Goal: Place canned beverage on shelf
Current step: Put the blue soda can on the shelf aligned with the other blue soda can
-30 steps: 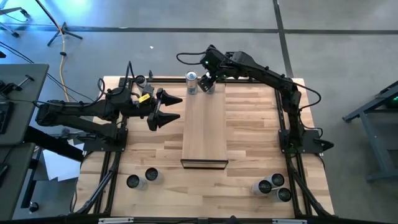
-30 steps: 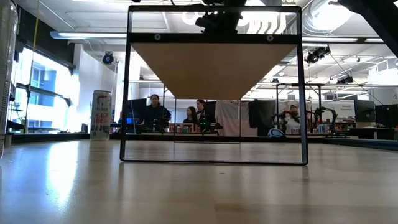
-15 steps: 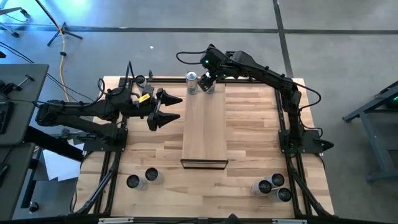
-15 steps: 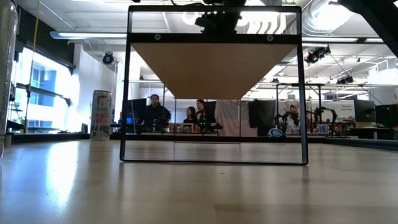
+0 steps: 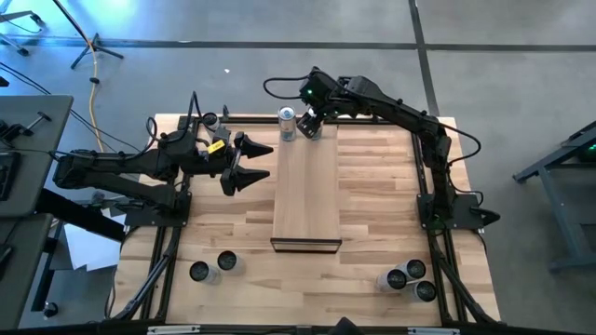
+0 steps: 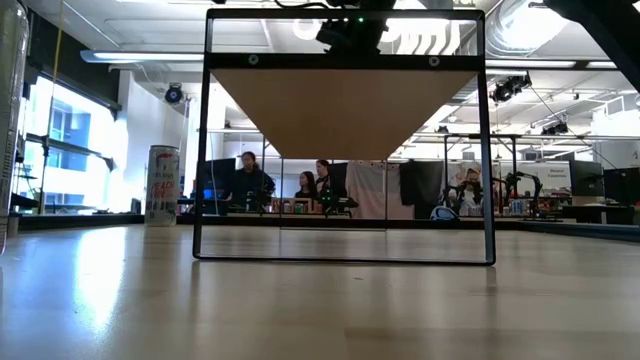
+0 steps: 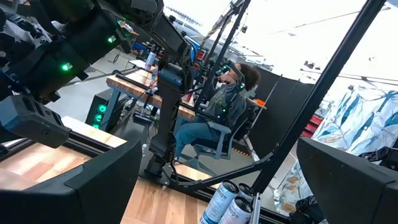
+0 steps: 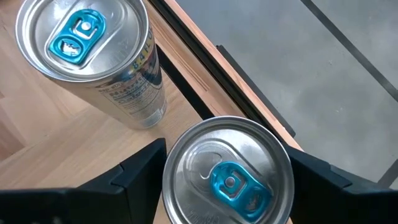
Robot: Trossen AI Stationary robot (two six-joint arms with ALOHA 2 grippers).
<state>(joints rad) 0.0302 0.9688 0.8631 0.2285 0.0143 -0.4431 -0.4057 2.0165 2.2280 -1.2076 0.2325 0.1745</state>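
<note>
**Free room and obstacles around the shelf**

The shelf [image 5: 306, 191] runs down the middle of the table [image 5: 382, 205], its long top bare for most of its length. Only the far end is crowded: two cans stand close together there, one can [image 8: 93, 50] free-standing and a second can [image 8: 227, 171] sitting between the fingers of the right gripper [image 5: 311, 125], whose arm reaches in from the right side. The left gripper [image 5: 244, 163], jaws wide, hangs just left of the shelf. Near the front edge, a can pair [image 5: 212, 266] at left and a can cluster [image 5: 408, 277] at right flank open tabletop.
</note>
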